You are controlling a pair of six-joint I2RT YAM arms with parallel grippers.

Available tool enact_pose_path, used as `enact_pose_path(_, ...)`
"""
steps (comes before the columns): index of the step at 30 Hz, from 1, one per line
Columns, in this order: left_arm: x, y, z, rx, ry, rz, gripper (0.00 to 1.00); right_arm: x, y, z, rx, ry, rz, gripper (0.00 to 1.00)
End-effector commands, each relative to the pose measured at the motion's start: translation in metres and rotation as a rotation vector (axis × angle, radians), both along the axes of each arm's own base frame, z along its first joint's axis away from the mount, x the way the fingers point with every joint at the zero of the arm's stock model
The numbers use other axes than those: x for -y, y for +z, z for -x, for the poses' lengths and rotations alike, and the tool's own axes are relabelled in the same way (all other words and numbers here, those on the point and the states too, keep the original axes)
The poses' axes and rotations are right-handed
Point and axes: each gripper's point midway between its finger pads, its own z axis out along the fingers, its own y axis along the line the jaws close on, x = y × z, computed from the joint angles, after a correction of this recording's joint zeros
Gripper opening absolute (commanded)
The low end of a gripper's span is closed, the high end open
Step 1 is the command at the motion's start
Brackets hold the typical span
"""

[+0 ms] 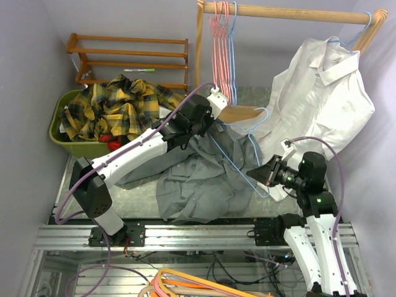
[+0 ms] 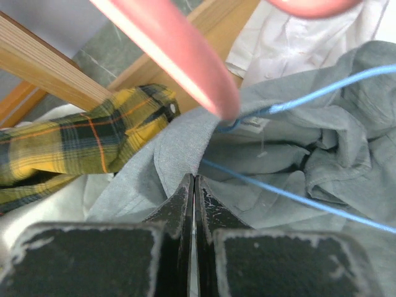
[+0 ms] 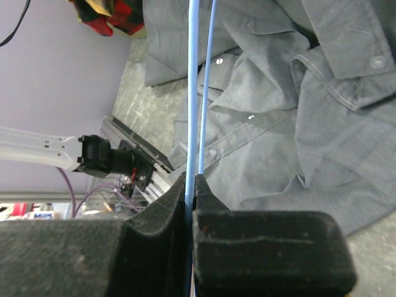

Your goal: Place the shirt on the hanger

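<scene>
The grey shirt (image 1: 198, 179) lies crumpled on the table in the middle. The light-blue hanger (image 1: 230, 158) lies slanted over it, with its hook toward the back. My left gripper (image 1: 207, 131) is above the shirt's far edge. In the left wrist view it (image 2: 193, 180) is shut on a fold of the grey shirt (image 2: 284, 154), and the hanger wire (image 2: 297, 197) crosses just beyond. My right gripper (image 1: 252, 173) is at the hanger's near right corner. In the right wrist view it (image 3: 193, 179) is shut on the blue wire (image 3: 192, 93) above the shirt (image 3: 278, 124).
A green basket (image 1: 62, 139) with a yellow-and-black plaid shirt (image 1: 117, 105) stands at the left. A wooden shelf (image 1: 130, 59) is behind it. Pink hangers (image 1: 219, 49) hang on the wooden rail (image 1: 291, 12), close over my left gripper. A white shirt (image 1: 322, 105) hangs at the right.
</scene>
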Motion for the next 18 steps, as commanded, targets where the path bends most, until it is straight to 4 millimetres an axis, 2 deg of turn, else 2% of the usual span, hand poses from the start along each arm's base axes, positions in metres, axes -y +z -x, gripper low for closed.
enact_pose_path(1,-0.005,0.030,-0.016,0.142,0.051,0.008,0.07,-0.016,0.025,-0.004,0.126,0.117,-0.088,0.00)
enact_pose_path(5,-0.005,0.031,-0.022,0.165,0.061,-0.012,0.07,-0.021,0.028,0.001,0.138,0.164,-0.120,0.00)
enact_pose_path(9,0.005,0.023,-0.017,0.113,0.020,-0.001,0.07,-0.024,0.032,-0.002,0.174,0.183,-0.163,0.00)
enact_pose_path(13,0.013,0.017,-0.009,0.090,-0.008,0.005,0.07,-0.027,0.025,-0.012,0.170,0.190,-0.185,0.00)
enact_pose_path(18,0.023,0.026,-0.001,0.081,-0.042,0.051,0.07,-0.037,0.014,-0.029,0.176,0.164,-0.165,0.00)
